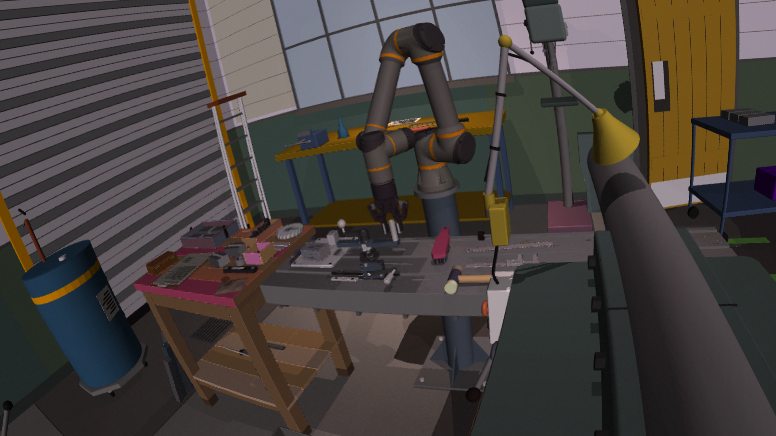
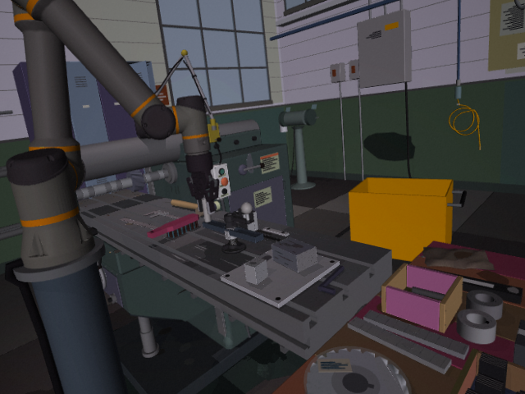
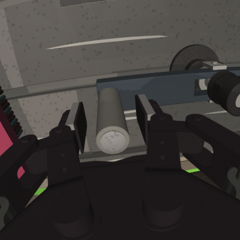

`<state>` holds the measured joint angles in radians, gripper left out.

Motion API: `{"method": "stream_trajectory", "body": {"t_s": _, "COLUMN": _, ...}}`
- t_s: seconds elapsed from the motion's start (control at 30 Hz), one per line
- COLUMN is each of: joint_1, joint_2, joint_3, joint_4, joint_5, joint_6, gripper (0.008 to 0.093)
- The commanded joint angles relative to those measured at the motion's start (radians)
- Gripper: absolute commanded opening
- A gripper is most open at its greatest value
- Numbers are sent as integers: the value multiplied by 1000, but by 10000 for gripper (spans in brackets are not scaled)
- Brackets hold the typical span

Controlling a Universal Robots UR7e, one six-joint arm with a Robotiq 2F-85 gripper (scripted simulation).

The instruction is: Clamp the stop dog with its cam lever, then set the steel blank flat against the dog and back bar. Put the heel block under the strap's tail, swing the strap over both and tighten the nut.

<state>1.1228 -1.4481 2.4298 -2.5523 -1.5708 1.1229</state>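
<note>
On the grey machine table, the dark blue strap [image 3: 159, 87] lies flat with a pale upright peg [image 3: 111, 119] at its tail end. The strap's stud and black nut [image 3: 224, 87] are at its other end. A ball-topped cam lever [image 2: 245, 208] stands by the stop dog beyond the strap. The steel blank [image 2: 294, 253] and a small heel block [image 2: 256, 270] rest on a light plate [image 2: 280, 278] toward the table's near end. My gripper [image 3: 111, 117] hangs straight down over the strap's tail, with the peg standing between its fingers. The gripper is open and holds nothing.
A wooden side table [image 1: 222, 265] beside the machine table carries trays, rings and bars. A red wire brush [image 2: 174, 226] lies close to the gripper, and a mallet [image 1: 466, 280] lies further along. A yellow bin [image 2: 400, 214] stands on the floor behind.
</note>
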Motion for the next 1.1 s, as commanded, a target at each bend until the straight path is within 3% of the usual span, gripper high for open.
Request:
{"method": "stream_trajectory", "body": {"t_s": 0.0, "joint_1": 0, "joint_2": -6, "joint_3": -2, "joint_4": 5, "joint_5": 0, "joint_6": 0, "gripper": 480}}
{"method": "stream_trajectory", "body": {"t_s": 0.5, "joint_1": 0, "joint_2": -120, "joint_3": -46, "joint_4": 163, "joint_5": 0, "joint_6": 0, "gripper": 480}}
{"method": "stream_trajectory", "body": {"t_s": 1.07, "joint_1": 0, "joint_2": -131, "joint_3": -51, "joint_4": 179, "joint_5": 0, "joint_6": 0, "gripper": 480}}
